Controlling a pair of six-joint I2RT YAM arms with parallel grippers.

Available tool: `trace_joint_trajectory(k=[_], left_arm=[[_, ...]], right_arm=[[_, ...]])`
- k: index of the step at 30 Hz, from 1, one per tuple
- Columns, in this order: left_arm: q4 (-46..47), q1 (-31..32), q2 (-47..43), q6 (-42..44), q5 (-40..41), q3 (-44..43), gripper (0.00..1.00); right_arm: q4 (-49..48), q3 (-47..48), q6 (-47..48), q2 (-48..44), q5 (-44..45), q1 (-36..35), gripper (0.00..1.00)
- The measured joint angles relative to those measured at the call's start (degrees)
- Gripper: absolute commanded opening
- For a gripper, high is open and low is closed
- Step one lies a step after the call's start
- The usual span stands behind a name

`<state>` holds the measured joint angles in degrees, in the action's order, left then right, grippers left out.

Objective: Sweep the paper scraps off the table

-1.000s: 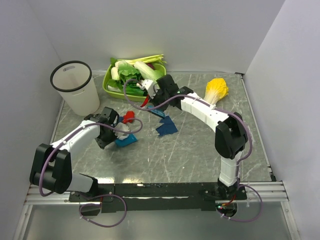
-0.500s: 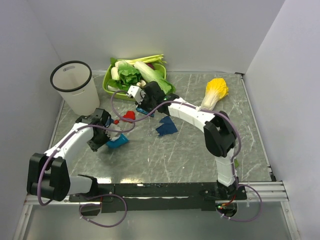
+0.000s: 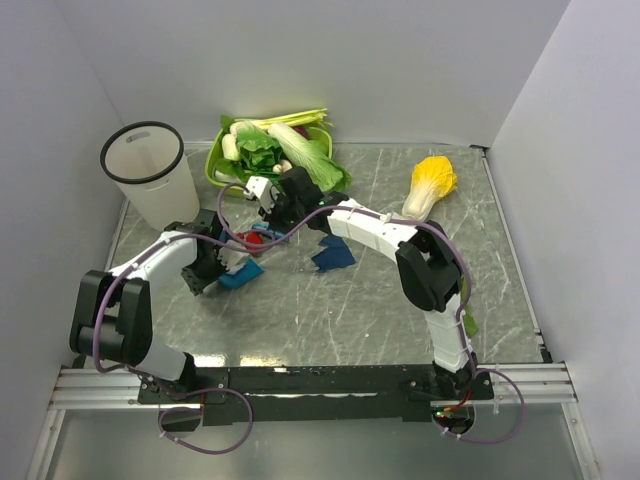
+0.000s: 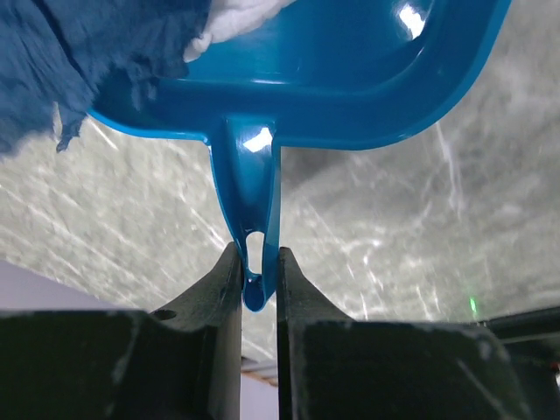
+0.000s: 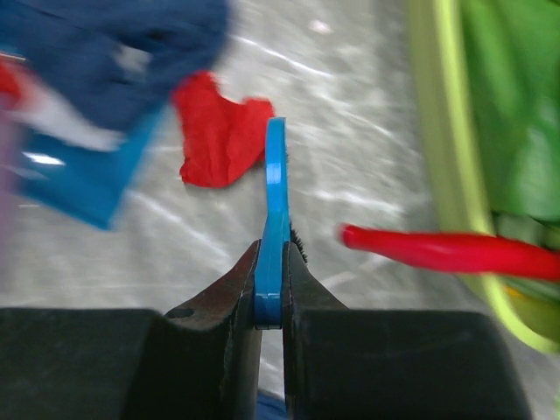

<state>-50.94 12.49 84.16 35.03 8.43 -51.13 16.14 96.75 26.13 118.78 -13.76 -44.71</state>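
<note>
Left gripper [image 4: 254, 262]: fingers narrow, clamped on the thin handle of the light-blue plastic dustpan [image 4: 350, 79]. In the top view I see the pan low over the grey-green marble-patterned table [image 3: 400, 300], left of centre. I cannot tell whether its lip touches the surface.

In the pan: a crumpled dark blue paper scrap [image 4: 44, 61] hangs over one side of the rim. A white paper scrap [image 4: 241, 13] lies against it, further in.

Right gripper [image 5: 272, 258]: fingers almost together, pinching a thin flat blue plastic handle [image 5: 276, 175] seen edge-on. A little dark fringe shows beside it at the fingertip. The right arm reaches across to the left half of the table, so this gripper sits between the tray and the dustpan.

Scraps on the table:
- A crumpled red paper scrap [image 5: 219, 136] lies just past the tip of the blue handle and just beside the pan, not in it.
- A second dark blue scrap [image 3: 333, 253] lies flat near the table's centre, on the near side of the right forearm.

Other items:
- A lime-green plastic tray [image 3: 213, 170] of leafy vegetables stands at the back left.
- A long red object [image 5: 446, 249] lies by the tray's rim. It is too blurred for me to identify.
- A white round bin with a black rim [image 3: 150, 180] stands in the back-left corner.
- A yellow-and-white leafy cabbage [image 3: 430, 182] lies at the back right.
</note>
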Motion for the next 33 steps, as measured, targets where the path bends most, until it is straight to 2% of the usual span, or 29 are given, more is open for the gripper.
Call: trace_joint_trajectory(k=[4,8,11,13,16,17,24,33], left_arm=[[2.64,0.00,1.31,0.33,-1.11,-0.09,0.06],[4.74,0.00,1.44,0.96,-2.62,-0.07,0.15],[5.79,-0.04,1.44,1.38,-3.50,0.26,0.17],[6.45,-0.04,1.42,1.49,-4.28,0.57,0.16],[7.26,-0.04,1.22,1.88,-5.16,1.03,0.07],[7.45,-0.04,1.01,2.10,-5.64,1.29,0.01],[9.53,-0.04,-2.56,3.34,-8.66,3.15,0.01],[14.45,-0.04,-7.50,3.98,-10.86,7.69,0.01]], right_arm=[[0.92,0.02,-2.78,0.02,-6.47,-0.20,0.00],[2.12,0.02,-5.55,0.02,-10.49,-0.39,0.00],[2.62,0.02,-6.97,-0.04,-11.69,-0.24,0.00],[3.15,-0.02,-7.30,-0.17,-12.26,-0.13,0.00],[3.39,-0.76,-7.48,-0.79,-12.28,-0.09,0.00],[3.65,-0.94,-7.48,-1.01,-12.17,-0.11,0.00],[5.79,-1.95,-6.69,-2.89,-9.11,-0.15,0.00],[8.92,-7.67,-3.82,-9.97,-8.11,-0.02,0.00]])
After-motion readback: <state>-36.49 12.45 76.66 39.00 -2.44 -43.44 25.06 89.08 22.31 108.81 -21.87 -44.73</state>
